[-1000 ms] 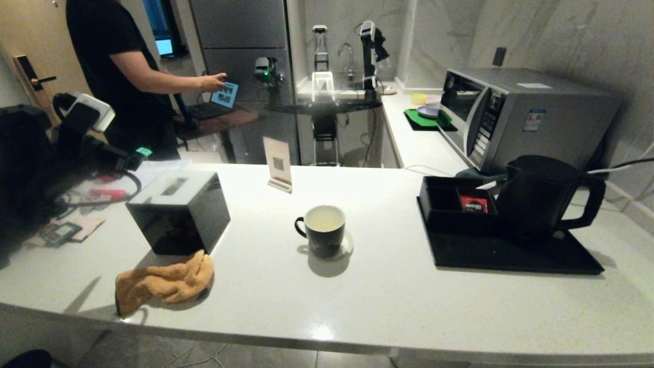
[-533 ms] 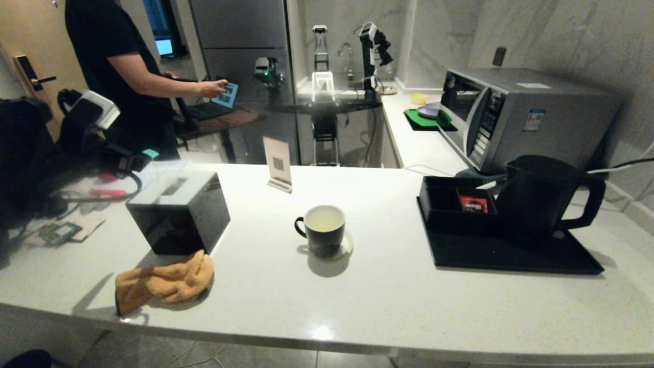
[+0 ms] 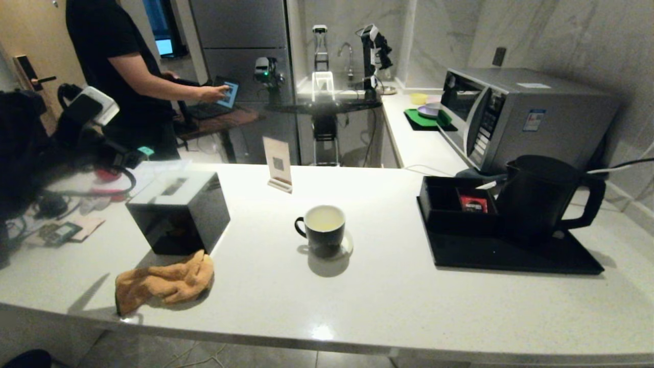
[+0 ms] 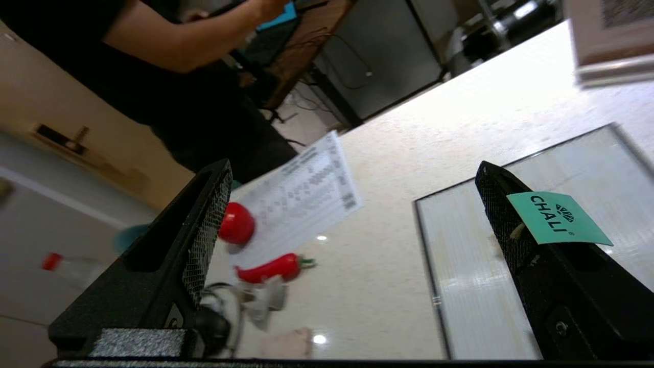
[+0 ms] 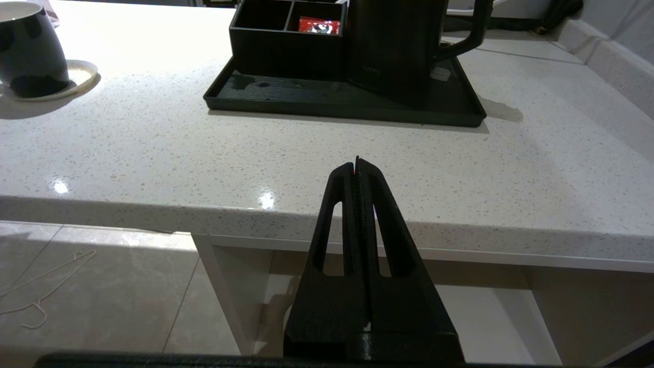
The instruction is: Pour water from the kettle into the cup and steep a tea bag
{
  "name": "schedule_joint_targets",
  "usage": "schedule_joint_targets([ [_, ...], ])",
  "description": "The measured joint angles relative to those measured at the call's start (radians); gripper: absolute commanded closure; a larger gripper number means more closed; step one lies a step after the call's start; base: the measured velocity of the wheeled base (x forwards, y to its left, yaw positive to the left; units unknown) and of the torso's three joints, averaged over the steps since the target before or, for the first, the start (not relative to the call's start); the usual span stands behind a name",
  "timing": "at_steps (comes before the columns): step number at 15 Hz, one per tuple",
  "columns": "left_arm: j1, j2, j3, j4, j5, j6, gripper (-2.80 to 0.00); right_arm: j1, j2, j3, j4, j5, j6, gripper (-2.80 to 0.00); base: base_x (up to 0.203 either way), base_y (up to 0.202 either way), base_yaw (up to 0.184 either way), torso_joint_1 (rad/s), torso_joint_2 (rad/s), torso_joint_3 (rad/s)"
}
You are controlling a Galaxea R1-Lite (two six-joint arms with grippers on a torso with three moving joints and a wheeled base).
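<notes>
The cup (image 3: 321, 228), black outside and white inside, stands on a small coaster mid-counter with pale yellowish water (image 3: 324, 219) in it. The black kettle (image 3: 541, 197) sits on a black tray (image 3: 511, 255) at the right, handle to the right. My left gripper (image 3: 132, 158) hovers over the far left of the counter, open wide (image 4: 352, 166) with nothing between its fingers. A teal CHALI tag (image 4: 557, 217) clings to one finger; the tea bag itself does not show. My right gripper (image 5: 356, 162) is shut and empty, above the counter's height, just off its front edge.
A black box (image 3: 179, 209) with a glossy top and an orange cloth (image 3: 163, 283) lie left of the cup. A red sachet (image 3: 472, 203) sits in the compartment box. Microwave (image 3: 526, 112) behind the kettle. A person (image 3: 117, 66) stands beyond the counter. Red pepper (image 4: 271, 267) and paper (image 4: 301, 194) lie under the left gripper.
My left arm has shifted slightly at the far left, its wrist turned a little. The person's hand has moved. Cup, kettle and right gripper are unchanged.
</notes>
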Motion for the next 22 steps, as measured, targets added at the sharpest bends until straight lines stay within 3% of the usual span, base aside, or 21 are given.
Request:
schedule_joint_targets([
  [3,0.032,0.000,-0.007,0.001,-0.061,0.099,-2.80,0.000,0.000,0.000,0.000,0.000,0.000,0.00,0.000,0.000,0.000,0.000,0.00,0.000],
  [7,0.045,-0.006,-0.022,0.000,-0.081,0.131,-2.80,0.000,0.000,0.000,0.000,0.000,0.000,0.00,0.000,0.000,0.000,0.000,0.00,0.000],
  [10,0.061,-0.011,-0.005,0.002,-0.139,0.183,-2.80,0.000,0.000,0.000,-0.001,0.000,0.000,0.00,0.000,0.000,0.000,0.000,0.00,0.000],
  [12,0.068,-0.011,-0.008,-0.024,-0.171,0.238,-2.80,0.000,0.000,0.000,0.000,0.000,0.000,0.00,0.000,0.000,0.000,0.000,0.00,0.000],
  [16,0.083,0.020,-0.035,-0.145,-0.227,0.253,-2.80,0.000,0.000,0.000,0.000,0.000,0.000,0.00,0.000,0.000,0.000,0.000,0.00,0.000],
  [20,0.115,0.058,-0.062,-0.067,-0.309,0.315,-2.80,0.000,0.000,0.000,0.000,0.000,0.000,0.00,0.000,0.000,0.000,0.000,0.00,0.000],
  [22,0.121,0.071,-0.071,-0.002,-0.311,0.312,-2.80,0.000,0.000,0.000,0.000,0.000,0.000,0.00,0.000,0.000,0.000,0.000,0.00,0.000],
])
